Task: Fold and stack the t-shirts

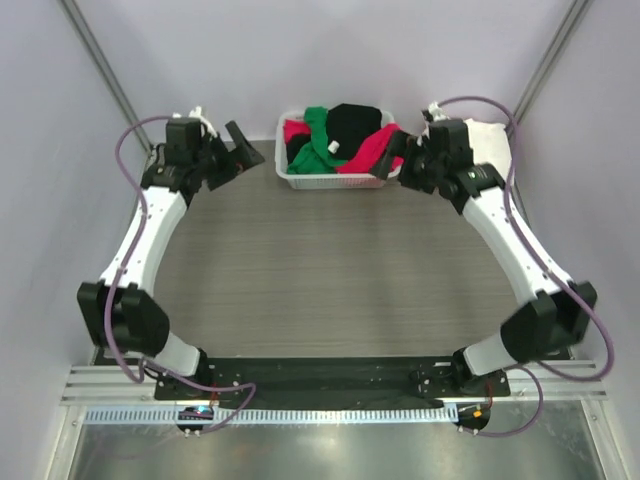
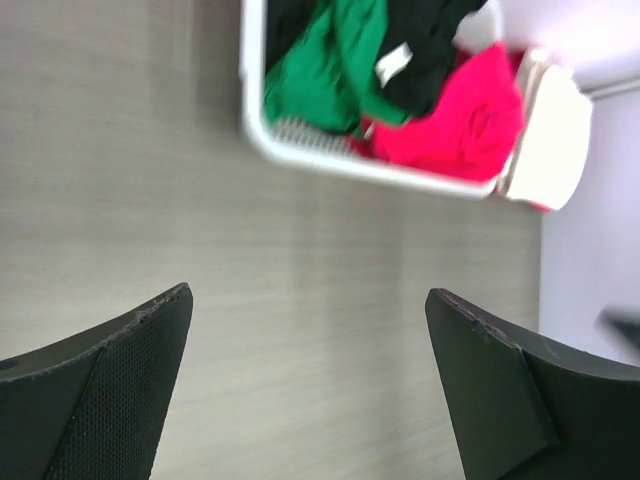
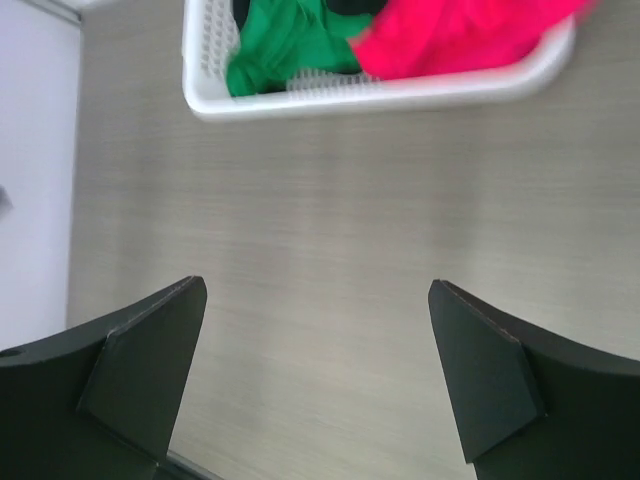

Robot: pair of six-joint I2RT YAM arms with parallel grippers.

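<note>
Black t-shirt (image 1: 355, 120) half buried in basket (image 1: 330, 184); left pincer (image 2: 308, 295) and right pincer (image 3: 318, 285) gape empty.

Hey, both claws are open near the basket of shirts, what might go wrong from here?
1. The red shirt, green shirt and black shirt lie tangled; lifting one may drag out others.
2. The red one drapes over the basket rim, so a pull could tip or slide it.

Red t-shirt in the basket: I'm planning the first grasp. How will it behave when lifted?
The red t-shirt lies crumpled and draped over the basket rim, so it will probably hang limp. It lies bunched against the green t-shirt, which may drag along.
</note>
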